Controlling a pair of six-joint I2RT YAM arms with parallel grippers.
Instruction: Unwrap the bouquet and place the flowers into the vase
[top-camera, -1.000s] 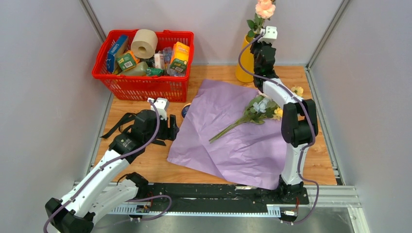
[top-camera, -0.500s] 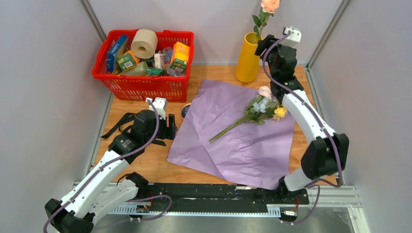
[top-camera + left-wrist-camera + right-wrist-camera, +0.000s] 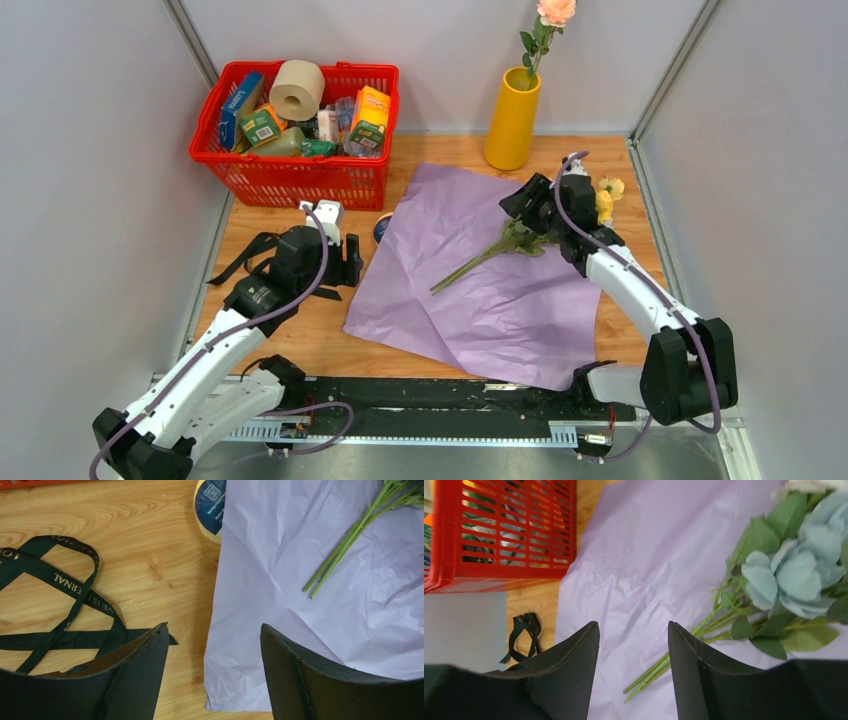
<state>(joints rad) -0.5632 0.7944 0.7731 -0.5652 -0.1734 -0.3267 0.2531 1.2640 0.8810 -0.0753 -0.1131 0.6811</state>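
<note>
The bouquet lies unwrapped: its lilac paper is spread flat on the table. The remaining flowers lie on the paper, with a pale blue bloom and green stems. One pink flower stands in the yellow vase at the back. My right gripper hovers open just above the blooms, nothing between its fingers. My left gripper is open and empty at the paper's left edge. Its view shows the stem ends.
The black ribbon lies loose on the wood left of the paper. A small tape roll sits by the paper's upper left edge. A red basket full of groceries stands at the back left. Grey walls enclose the table.
My right arm came away from the vase, leaving the pink flower in it, and swung down over the flowers on the paper. Its jaws opened. The left arm stayed still.
</note>
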